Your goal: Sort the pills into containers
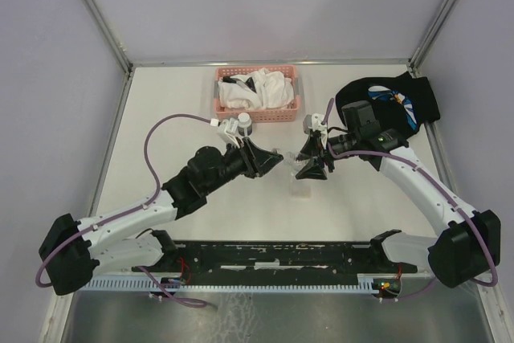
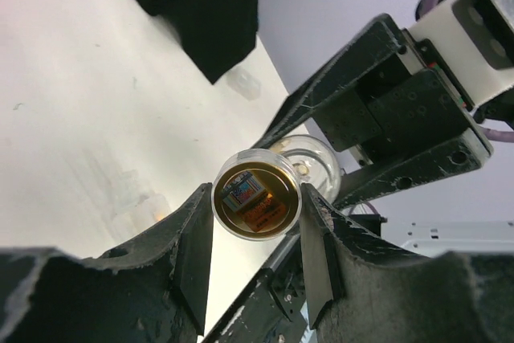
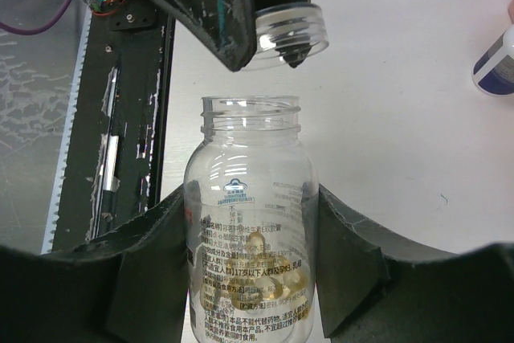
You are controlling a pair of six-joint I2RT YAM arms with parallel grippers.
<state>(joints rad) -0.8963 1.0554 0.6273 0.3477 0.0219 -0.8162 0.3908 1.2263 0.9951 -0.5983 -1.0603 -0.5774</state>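
Bottle and cap mid-table, pink basket (image 1: 257, 113) behind, open tabletop (image 1: 157, 106) left

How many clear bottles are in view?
1. A clear bottle cap is held by the left gripper, the bottle by the right gripper, close together. No others show.

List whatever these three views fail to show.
Top external: clear box, too small and see-through to show compartments or contents.
Right wrist: labelled bottle, base cut off by the bottom edge, so pill count unknown.
Left wrist: bottle cap seen end-on; its far side is hidden.
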